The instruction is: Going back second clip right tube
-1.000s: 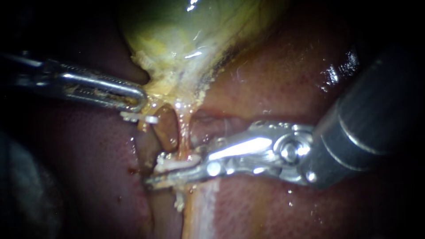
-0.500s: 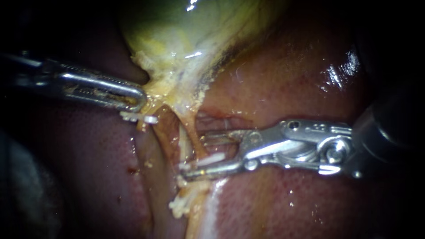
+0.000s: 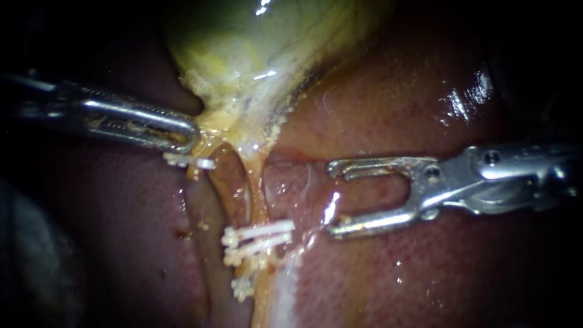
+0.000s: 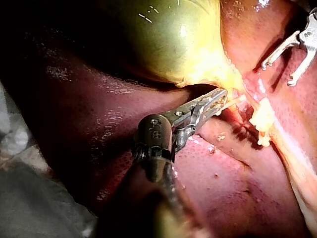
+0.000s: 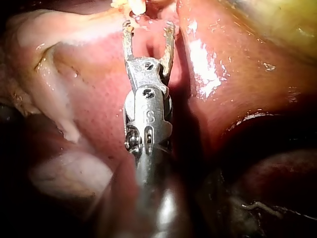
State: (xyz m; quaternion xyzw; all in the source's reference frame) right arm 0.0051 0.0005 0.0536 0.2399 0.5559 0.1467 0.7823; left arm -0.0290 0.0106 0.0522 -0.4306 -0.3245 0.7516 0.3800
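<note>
The yellow-green gallbladder [image 3: 261, 48] narrows to a pale tube [image 3: 254, 188] that runs down over the liver [image 3: 395, 109]. Two white clips [image 3: 260, 237] lie across this tube, close together, and a third white clip [image 3: 243, 287] sits lower. My right instrument [image 3: 333, 197] stands just right of the clips, jaws open and empty. My left instrument [image 3: 185, 136] is shut on the yellow tissue at the gallbladder's neck, seen also in the left wrist view [image 4: 218, 99]. In the right wrist view the open jaws [image 5: 148, 29] point at the clips [image 5: 134, 6].
Another white clip [image 3: 191, 161] lies just under my left instrument's tip. A darker tube [image 3: 212, 200] runs down to the left of the clipped one. Wet liver surface surrounds both instruments. Pale cloth [image 4: 29, 198] shows beside my left instrument's shaft.
My right instrument's jaws opened and drew back to the right, away from the tube. A white clip now stays across the tube where the jaws were. My left instrument has not moved.
</note>
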